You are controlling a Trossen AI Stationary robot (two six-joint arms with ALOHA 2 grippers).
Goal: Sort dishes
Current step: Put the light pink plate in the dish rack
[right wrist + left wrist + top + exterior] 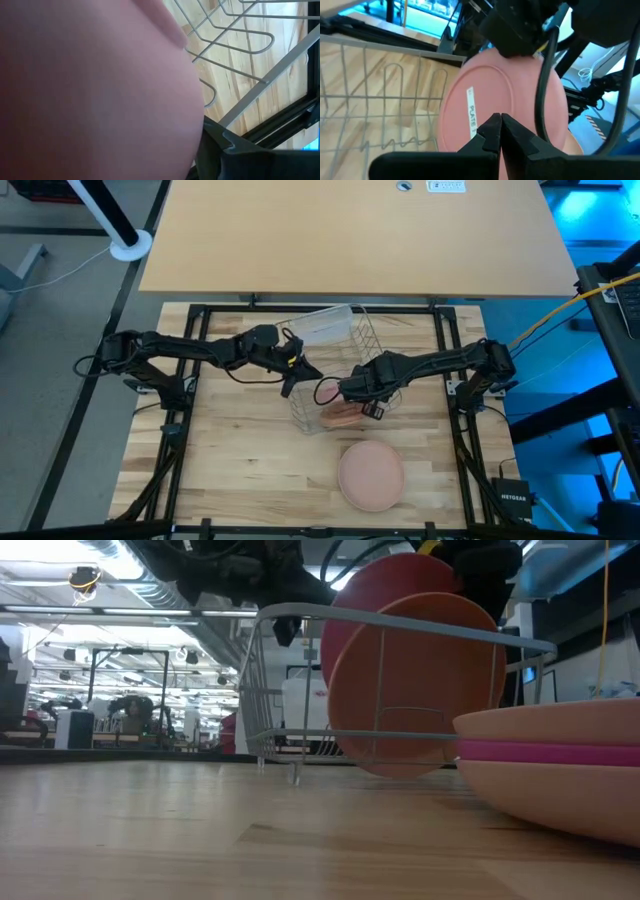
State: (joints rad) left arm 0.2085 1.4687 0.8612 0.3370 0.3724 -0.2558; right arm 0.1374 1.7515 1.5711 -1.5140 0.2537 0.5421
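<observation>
A pink plate [505,105] stands on edge over the wire rack [335,370] in the middle of the table, held at its upper rim by the right gripper [352,388], whose fingers are clamped on it. In the right wrist view the plate's [95,90] face fills most of the picture, with the rack's wires beyond it. From table height, a darker plate [385,610] stands upright inside the rack with a terracotta-orange plate [415,685] leaning just in front of it.

The left gripper [292,380] hangs just left of the held plate, above the rack's left side, its fingers [490,132] pressed together and holding nothing; its tips point at the plate's face, near but apart from it as far as can be told.

Nearer the front edge and a little to the right, a stack of plates [371,475] lies flat on the wooden table [230,460], well apart from the rack; from the side it shows peach plates with a magenta one [550,751] between them.

A clear plastic tub [322,325] sits at the rack's far side.
</observation>
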